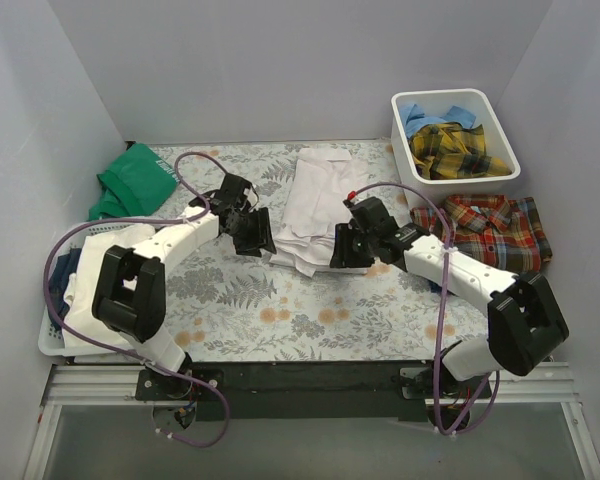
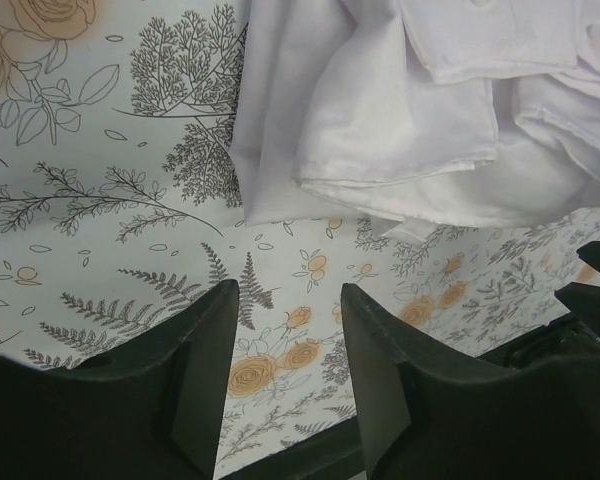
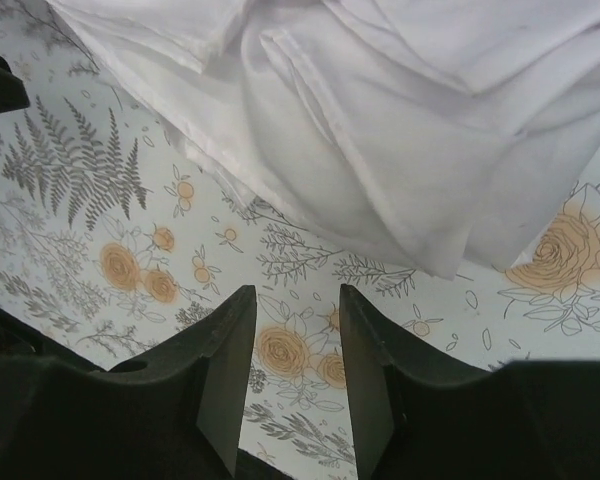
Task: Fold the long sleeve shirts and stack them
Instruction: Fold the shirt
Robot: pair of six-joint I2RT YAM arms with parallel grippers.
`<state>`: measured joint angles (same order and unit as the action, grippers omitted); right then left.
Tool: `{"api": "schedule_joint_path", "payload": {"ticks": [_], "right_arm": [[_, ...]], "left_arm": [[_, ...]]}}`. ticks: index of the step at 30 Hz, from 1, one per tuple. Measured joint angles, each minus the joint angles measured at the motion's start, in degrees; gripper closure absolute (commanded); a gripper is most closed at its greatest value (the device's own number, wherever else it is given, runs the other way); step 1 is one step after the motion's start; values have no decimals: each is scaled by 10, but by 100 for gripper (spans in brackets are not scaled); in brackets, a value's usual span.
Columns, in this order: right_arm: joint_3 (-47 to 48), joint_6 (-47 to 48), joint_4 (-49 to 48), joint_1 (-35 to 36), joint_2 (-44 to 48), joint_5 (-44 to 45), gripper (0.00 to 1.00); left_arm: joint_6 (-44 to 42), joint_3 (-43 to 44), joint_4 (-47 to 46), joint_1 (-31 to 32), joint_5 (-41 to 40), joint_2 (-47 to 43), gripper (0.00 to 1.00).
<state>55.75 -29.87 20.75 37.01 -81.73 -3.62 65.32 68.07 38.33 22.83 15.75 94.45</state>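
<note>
White shirt [image 1: 315, 200] lay partly folded at the middle of the floral table cover [image 1: 280, 305] in the top view, its near edge rumpled. The left gripper [image 1: 252, 232] sat just beside that edge on the left and the right gripper [image 1: 345, 246] just beside it on the right. The red plaid shirt [image 1: 495, 230] lay flat at the right side. The yellow plaid shirt [image 1: 458, 150] and the light blue shirt [image 1: 418, 116] were bundled in the white bin [image 1: 510, 168] at the far right. A green cloth [image 1: 130, 180] lay far left, behind a basket [image 1: 50, 345] of clothes.

From the left wrist, the left gripper [image 2: 288, 295] was released, its fingers [image 2: 205, 345] apart over bare table cover [image 2: 100, 200], the white shirt [image 2: 380, 120] lying ahead of them, untouched.

From the right wrist, the right gripper [image 3: 295, 300] was likewise released and held nothing. The white shirt [image 3: 380, 120] lay in loose folds just beyond its tips on the table cover [image 3: 130, 250].
</note>
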Motion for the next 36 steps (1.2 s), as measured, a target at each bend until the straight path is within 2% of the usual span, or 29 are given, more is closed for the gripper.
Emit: {"api": "schedule_joint_path", "payload": {"ticks": [7,13,18,28,36], "right_arm": [[-18,-2,21,17,-20,14,55],[-3,-2,31,16,-84,42,56],[31,-4,36,8,-118,63,56],[109,-3,38,-66,-130,69,57],[233,4,42,-121,-223,61,59]], "left_arm": [[-14,-7,-13,21,-3,32,58],[-14,49,-24,25,-9,123,59],[-11,101,-24,25,-10,158,60],[-9,198,-21,25,-7,180,58],[2,326,-17,25,5,267,54]]}}
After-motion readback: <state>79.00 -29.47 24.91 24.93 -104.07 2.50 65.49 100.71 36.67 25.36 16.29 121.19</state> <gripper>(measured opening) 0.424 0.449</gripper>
